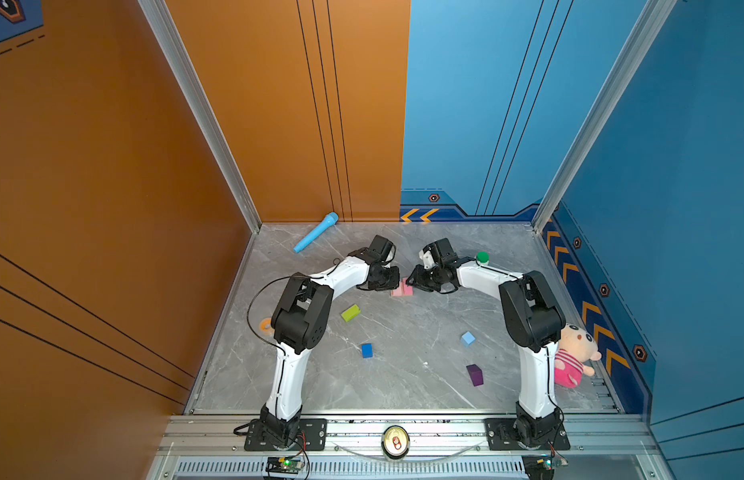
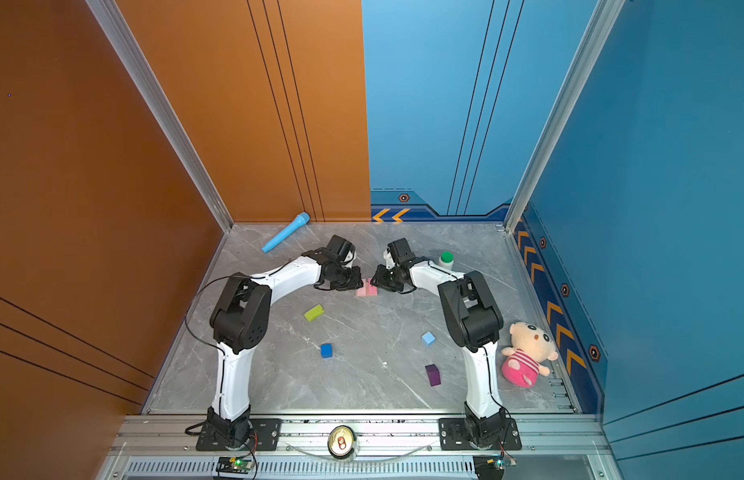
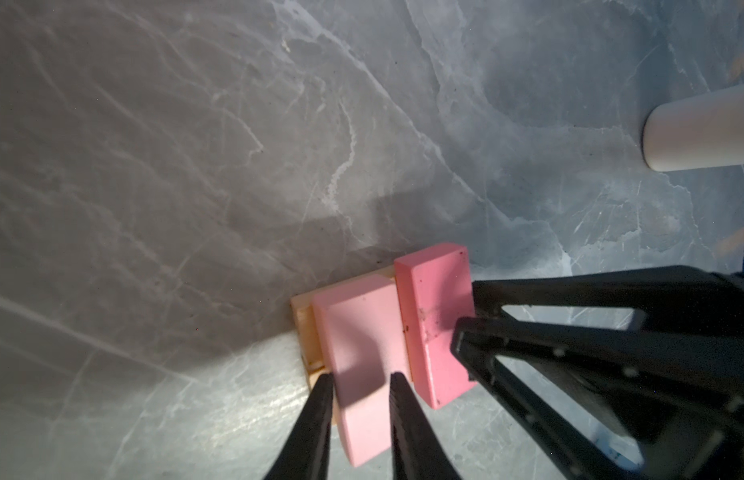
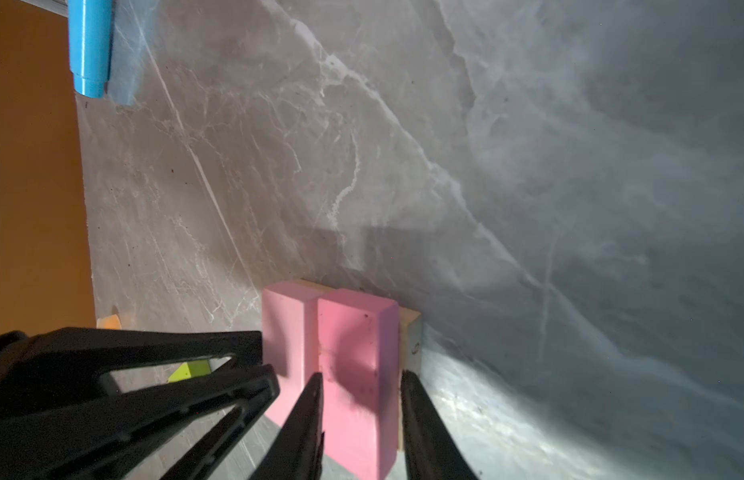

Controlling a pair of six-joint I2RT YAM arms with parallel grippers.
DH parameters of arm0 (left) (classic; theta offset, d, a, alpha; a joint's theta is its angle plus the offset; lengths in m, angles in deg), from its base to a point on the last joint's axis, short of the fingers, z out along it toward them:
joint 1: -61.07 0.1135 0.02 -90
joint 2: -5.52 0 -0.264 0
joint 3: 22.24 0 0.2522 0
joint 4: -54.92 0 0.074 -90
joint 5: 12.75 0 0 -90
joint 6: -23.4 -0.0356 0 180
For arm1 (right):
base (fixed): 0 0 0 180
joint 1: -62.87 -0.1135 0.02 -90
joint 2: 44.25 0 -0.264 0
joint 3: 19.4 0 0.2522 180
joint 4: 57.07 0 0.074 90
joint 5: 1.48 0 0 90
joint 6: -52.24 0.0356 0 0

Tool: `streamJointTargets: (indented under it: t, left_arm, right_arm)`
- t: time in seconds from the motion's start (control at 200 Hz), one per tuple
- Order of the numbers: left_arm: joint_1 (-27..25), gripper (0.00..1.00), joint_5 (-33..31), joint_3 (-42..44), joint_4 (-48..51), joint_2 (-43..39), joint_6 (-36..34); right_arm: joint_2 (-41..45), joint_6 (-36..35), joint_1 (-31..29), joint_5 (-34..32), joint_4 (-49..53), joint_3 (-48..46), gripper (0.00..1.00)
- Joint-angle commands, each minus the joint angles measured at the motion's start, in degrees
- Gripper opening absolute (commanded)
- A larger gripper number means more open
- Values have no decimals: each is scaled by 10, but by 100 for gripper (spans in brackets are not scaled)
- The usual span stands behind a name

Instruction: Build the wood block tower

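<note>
Top views: bright, even light from overhead, sharp throughout. Short soft shadows lie under both arms on the grey table (image 1: 403,374).

Wrist views: dimmer and patchy. The far tabletop is in grey shade, with a white glare patch close to the lens. Dark shadows cross the pale pink bar (image 3: 362,353) and the darker pink bar (image 4: 353,365). The left gripper (image 3: 362,375) and right gripper (image 4: 362,373) go soft near the lens. The white bottle (image 3: 702,133) is blurred. The orange wall (image 4: 29,208) has a curved edge at the frame side.

Arms (image 1: 285,384): white shells, black joints (image 1: 301,313), thin black cables (image 1: 248,316), black slotted hands (image 3: 362,376).
</note>
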Motion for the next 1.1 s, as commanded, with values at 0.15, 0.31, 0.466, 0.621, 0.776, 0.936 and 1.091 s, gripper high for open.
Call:
streamJointTargets:
  t: [0.15,0.31,0.466,0.621,0.776,0.936,1.091]
  left_arm:
    - [-3,26,11,-18,14,10,1]
    - [-3,26,11,-19,15,9,1]
    - [-3,26,10,-20,16,10,1]
    - [-3,26,10,-20,16,9,1]
    - [-3,26,10,-20,16,10,1]
    - [-3,26,9,-20,17,8,2]
    - [-5,26,8,-20,16,8,5]
  right_arm:
    - [-4,7,5,-6,14,15,32]
    - [5,7,5,-14,14,12,32]
    - [7,6,4,-15,13,12,32]
    - [8,6,3,-16,10,9,29]
    - [8,6,1,-15,10,8,28]
    - [7,6,-1,-15,10,9,27]
    - [7,6,-3,-15,9,10,26]
